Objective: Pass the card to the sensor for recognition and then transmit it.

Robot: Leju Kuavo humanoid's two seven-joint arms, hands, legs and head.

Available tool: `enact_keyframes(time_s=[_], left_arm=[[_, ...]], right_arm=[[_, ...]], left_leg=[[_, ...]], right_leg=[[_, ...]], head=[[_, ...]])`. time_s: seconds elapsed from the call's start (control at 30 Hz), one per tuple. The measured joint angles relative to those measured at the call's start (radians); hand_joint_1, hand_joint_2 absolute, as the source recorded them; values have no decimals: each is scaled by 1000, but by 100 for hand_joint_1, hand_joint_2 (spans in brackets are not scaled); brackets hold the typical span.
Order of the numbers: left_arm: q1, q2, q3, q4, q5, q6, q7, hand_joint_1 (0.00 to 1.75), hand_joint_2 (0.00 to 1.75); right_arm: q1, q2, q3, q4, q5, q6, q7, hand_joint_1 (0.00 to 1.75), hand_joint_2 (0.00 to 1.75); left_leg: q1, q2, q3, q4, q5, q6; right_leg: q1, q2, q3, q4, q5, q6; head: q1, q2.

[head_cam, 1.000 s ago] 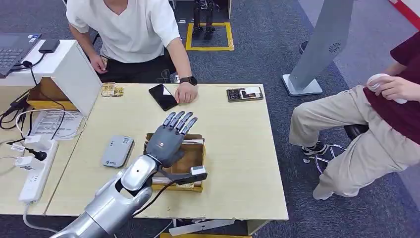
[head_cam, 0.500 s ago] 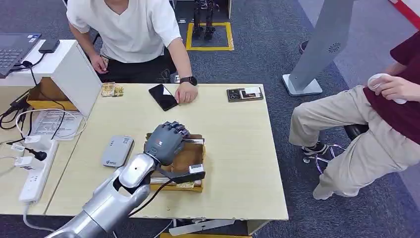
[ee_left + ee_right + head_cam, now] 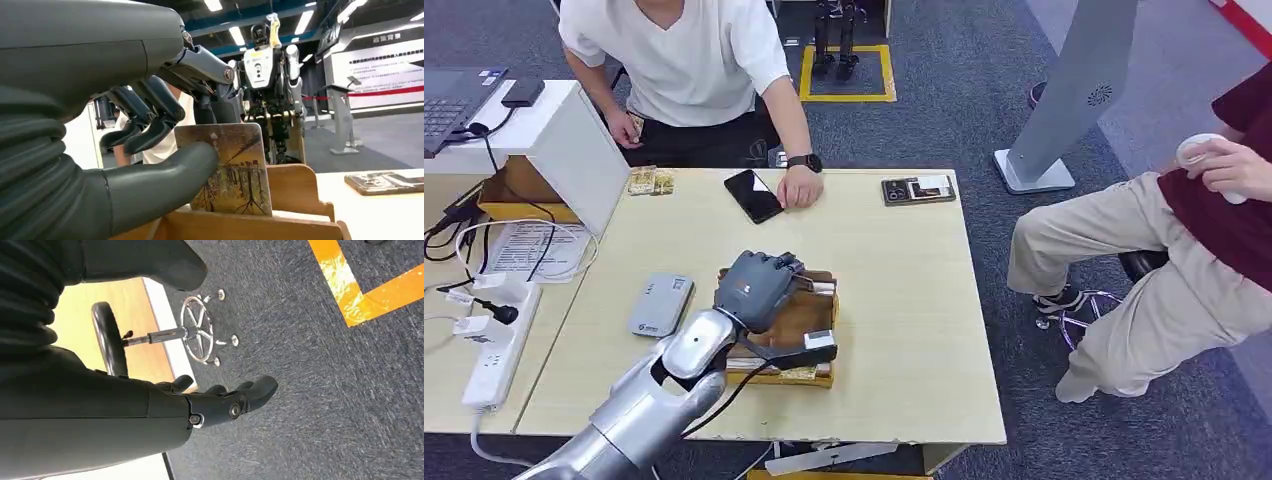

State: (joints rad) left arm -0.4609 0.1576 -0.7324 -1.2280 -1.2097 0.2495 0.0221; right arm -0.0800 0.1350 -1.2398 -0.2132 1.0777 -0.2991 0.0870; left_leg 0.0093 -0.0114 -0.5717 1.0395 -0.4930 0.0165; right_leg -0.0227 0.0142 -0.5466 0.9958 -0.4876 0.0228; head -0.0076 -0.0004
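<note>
Left hand (image 3: 759, 285) curled down over wooden card box (image 3: 814, 322) near middle of worktop (image 3: 904, 300), silver arm reaching in from below. Thumb (image 3: 165, 175) pressed on face of card (image 3: 235, 172), darker fingers (image 3: 150, 115) bent behind it, card pinched upright and standing in box. Card printed with brownish tree scene, lower edge behind box's front wall. Right hand (image 3: 225, 402) hanging beside robot above grey carpet, fingers loosely apart, holding nothing. Grey card reader (image 3: 661, 303) flat on worktop just left of box, not touching it. Black phone (image 3: 753, 194) at far edge, next to resting hand of seated person in white shirt (image 3: 684, 60). Dark flat case (image 3: 917, 189) near far right corner. Second person in beige trousers (image 3: 1144, 260) seated off to right
</note>
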Motion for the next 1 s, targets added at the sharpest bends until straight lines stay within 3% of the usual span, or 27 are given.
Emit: enact_keyframes(time_s=[0.1, 0.33, 0.6, 0.83, 1.0], left_arm=[[3, 2, 0, -6, 10, 52, -8, 175, 175], [35, 2, 7, -81, 64, 253, -55, 175, 175], [51, -18, 59, -161, 114, 299, -77, 175, 175], [29, -73, 102, -158, 122, 329, -81, 175, 175], [-23, -100, 119, -105, 71, 329, -40, 175, 175]], right_arm=[[0, 0, 0, 0, 3, 0, 0, 0, 175], [0, 0, 0, 0, 12, -2, -2, 0, 175], [0, 0, 0, 0, 27, -2, -7, 0, 175], [-1, 0, 9, 0, 43, 0, -9, 0, 175], [-2, 0, 22, 0, 53, 5, -9, 0, 175]], left_leg=[[0, 0, 0, 0, 0, 0], [0, 0, 0, 0, 0, 0], [0, 0, 0, 0, 0, 0], [0, 0, 0, 0, 0, 1], [0, 0, 0, 0, 0, 1]], right_leg=[[0, 0, 0, 0, 0, 0], [0, 0, 0, 0, 0, 0], [0, -1, 0, 0, 0, 0], [0, -1, 0, 0, 0, 0], [0, -1, 0, 0, 0, 0]], head=[[0, 0], [0, 0], [0, 0], [0, 0], [0, 0]])
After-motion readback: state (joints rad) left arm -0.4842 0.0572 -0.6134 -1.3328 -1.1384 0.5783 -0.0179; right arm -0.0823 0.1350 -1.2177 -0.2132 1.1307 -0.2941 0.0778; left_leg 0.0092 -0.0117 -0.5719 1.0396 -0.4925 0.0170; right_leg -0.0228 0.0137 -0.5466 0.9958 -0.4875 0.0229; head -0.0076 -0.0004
